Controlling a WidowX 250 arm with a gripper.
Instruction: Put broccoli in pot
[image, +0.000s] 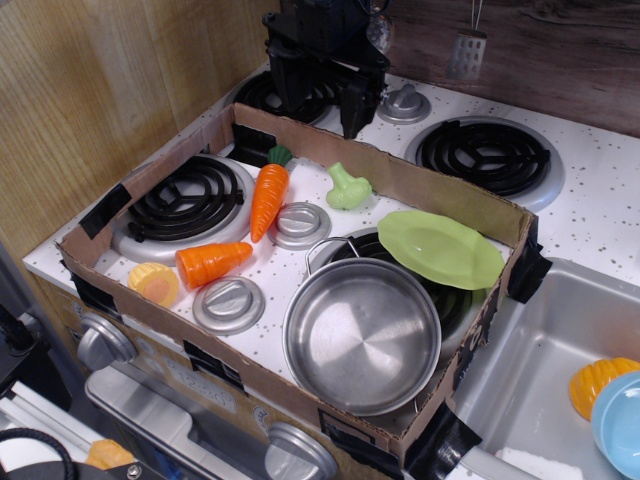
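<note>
The pale green broccoli (347, 187) lies on the white stove top inside the cardboard box, near its back wall. The shiny steel pot (362, 338) stands empty at the front right of the box, its wire handle towards the back. My black gripper (320, 110) hangs above the back left burner, just behind the box's back wall and up-left of the broccoli. Its two fingers stand apart and hold nothing.
A carrot (268, 200) lies left of the broccoli, with an orange piece (212, 262) and a yellow piece (154, 283) further front. A lime plate (440, 248) leans behind the pot. Grey knob discs (301, 224) sit between. Cardboard walls (420, 183) ring the area. A sink (545, 350) is at the right.
</note>
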